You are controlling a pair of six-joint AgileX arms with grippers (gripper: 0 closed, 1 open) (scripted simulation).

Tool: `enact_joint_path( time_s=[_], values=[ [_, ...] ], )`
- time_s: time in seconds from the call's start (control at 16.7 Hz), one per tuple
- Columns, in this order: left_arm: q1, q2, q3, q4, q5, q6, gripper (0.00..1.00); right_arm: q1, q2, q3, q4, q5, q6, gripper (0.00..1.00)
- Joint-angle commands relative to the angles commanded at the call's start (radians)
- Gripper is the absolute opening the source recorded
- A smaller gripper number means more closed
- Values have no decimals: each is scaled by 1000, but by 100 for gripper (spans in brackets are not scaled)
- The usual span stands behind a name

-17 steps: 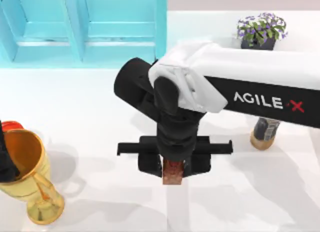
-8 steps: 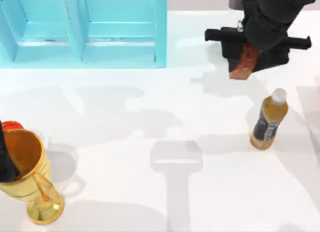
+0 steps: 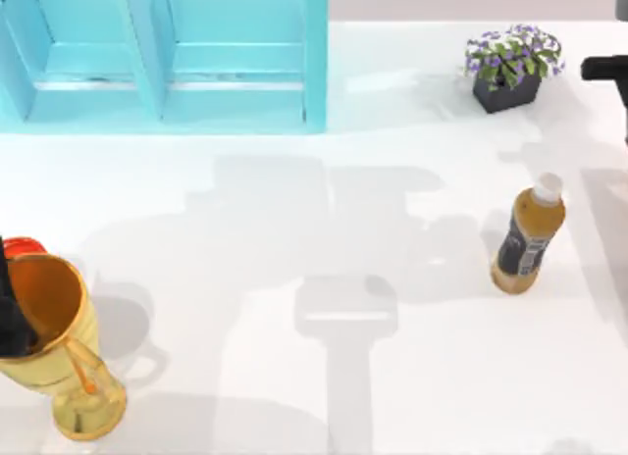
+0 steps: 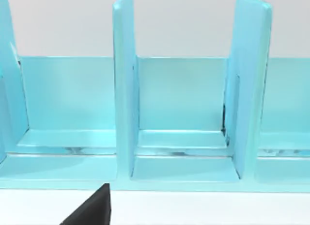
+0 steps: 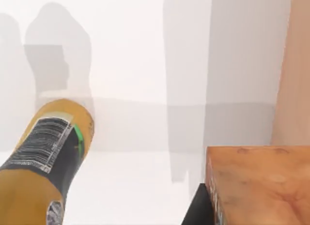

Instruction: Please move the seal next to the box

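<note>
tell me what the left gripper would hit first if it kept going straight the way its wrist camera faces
Most likely the blue shelf box: it stands straight ahead, with only bare white table before it. Depth is hard to judge.

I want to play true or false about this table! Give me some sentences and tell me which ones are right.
1. The amber bottle stands upright with a white cap on. True.
2. The gold cup sits at the table's right side. False: it is at the left, near the front edge.
3. A potted plant with purple flowers stands at the back right. True.
4. The blue shelf is lying on top of the bottle. False: it stands at the back left, far from the bottle.
5. The right wrist view shows the seal up close. True.
</note>
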Motion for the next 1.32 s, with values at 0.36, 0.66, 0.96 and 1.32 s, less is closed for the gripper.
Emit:
enact_joint_path(
  time_s=[0.36, 0.66, 0.96, 1.32],
  values=[
    [0, 0, 0, 0, 0, 0, 100, -10, 9, -14, 31, 6, 11, 0],
    [0, 0, 0, 0, 0, 0, 100, -16, 18, -114, 119, 50, 35, 0],
    [0, 0, 0, 0, 0, 0, 100, 3, 3, -241, 238, 14, 10, 0],
    [0, 0, 0, 0, 0, 0, 100, 4, 2, -255, 257, 0, 4, 8]
  ],
)
